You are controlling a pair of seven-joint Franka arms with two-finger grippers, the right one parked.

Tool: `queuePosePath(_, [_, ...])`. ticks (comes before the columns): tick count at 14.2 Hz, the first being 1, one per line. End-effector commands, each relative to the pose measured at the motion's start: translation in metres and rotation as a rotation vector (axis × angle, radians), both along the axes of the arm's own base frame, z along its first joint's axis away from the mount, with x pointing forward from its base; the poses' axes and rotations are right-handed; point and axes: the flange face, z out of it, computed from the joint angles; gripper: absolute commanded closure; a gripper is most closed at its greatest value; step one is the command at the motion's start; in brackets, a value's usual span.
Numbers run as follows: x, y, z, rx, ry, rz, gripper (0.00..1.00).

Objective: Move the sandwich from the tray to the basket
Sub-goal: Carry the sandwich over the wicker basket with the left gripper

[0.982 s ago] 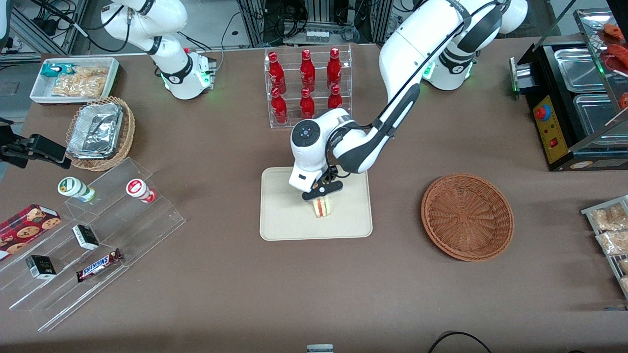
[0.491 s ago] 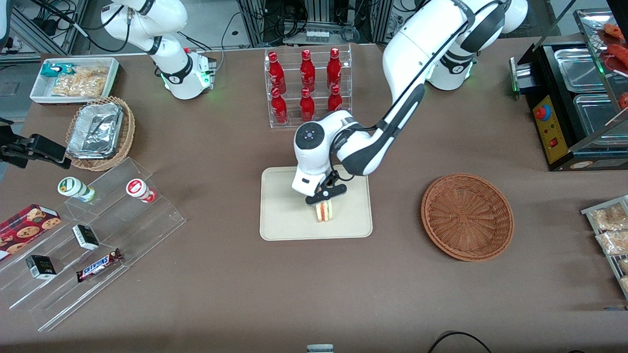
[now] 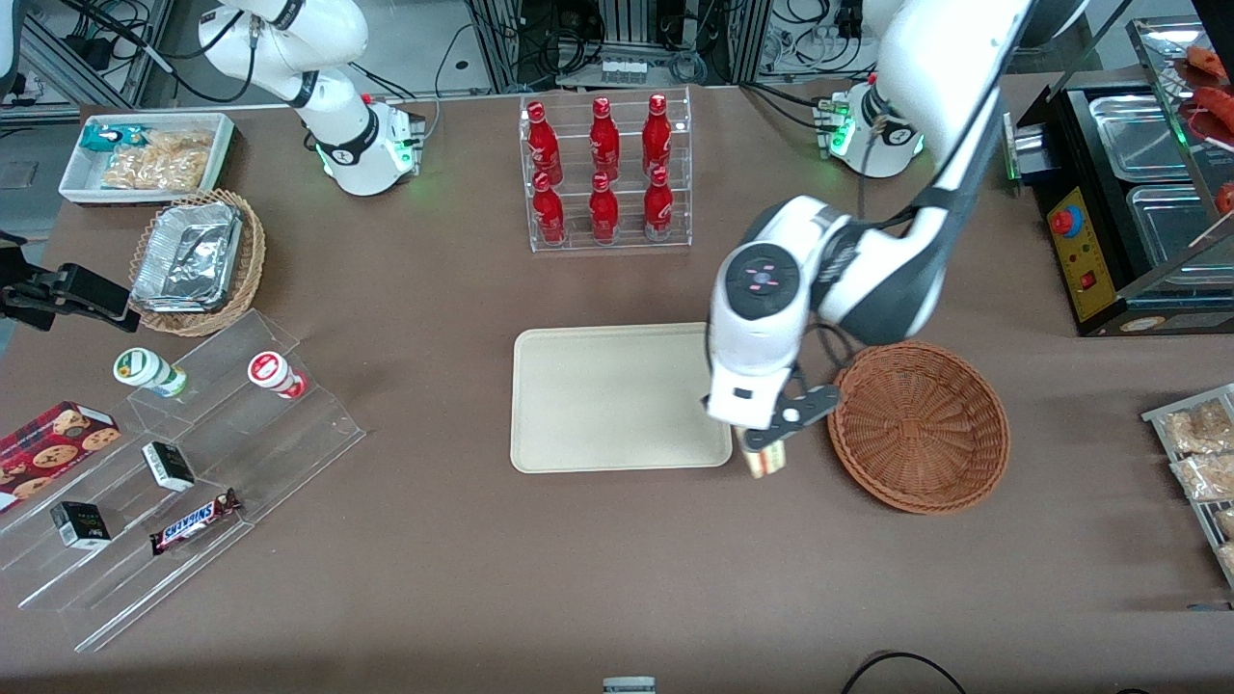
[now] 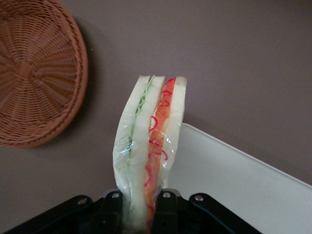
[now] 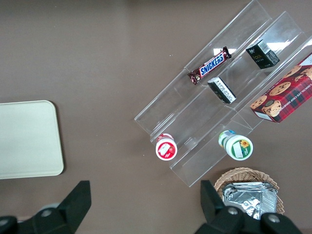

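Half hidden beneath the closed gripper point(image 3: 755, 440) in the front view, between tray point(image 3: 617, 400) and basket point(image 3: 921, 429). In the left wrist view, gripped across the slices near one end of the wrapped sandwich point(image 4: 156, 136); probably light, soft, slippery, so best squeezed gently there.

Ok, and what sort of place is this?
Probably a robotics lab mocked up as a snack counter: metal framing stands near the table, and a clear rack holds a cookie box. The gripper holds the sandwich over the table, between tray and basket.
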Motion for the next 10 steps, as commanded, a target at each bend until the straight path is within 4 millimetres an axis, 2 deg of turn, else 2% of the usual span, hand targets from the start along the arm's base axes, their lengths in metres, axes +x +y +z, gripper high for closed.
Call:
queuePosePath(1, [0.001,0.060,0.031,-0.011,0.080,-0.048,0.88])
queuePosePath(2, [0.001,0.097,0.037,0.002,0.109,-0.028,0.88])
queuePosePath(3, [0.004,0.122,0.038,0.005,0.135,-0.012,0.88])
queuePosePath(5, [-0.005,0.152,0.022,0.030,0.187,-0.024,0.88])
queuePosePath(6, [-0.013,0.174,0.009,0.052,0.222,-0.013,0.88])
queuePosePath(7, [-0.024,0.184,-0.001,0.066,0.237,-0.015,0.88])
queuePosePath(10, [-0.037,0.212,-0.034,0.074,0.248,0.020,0.88])
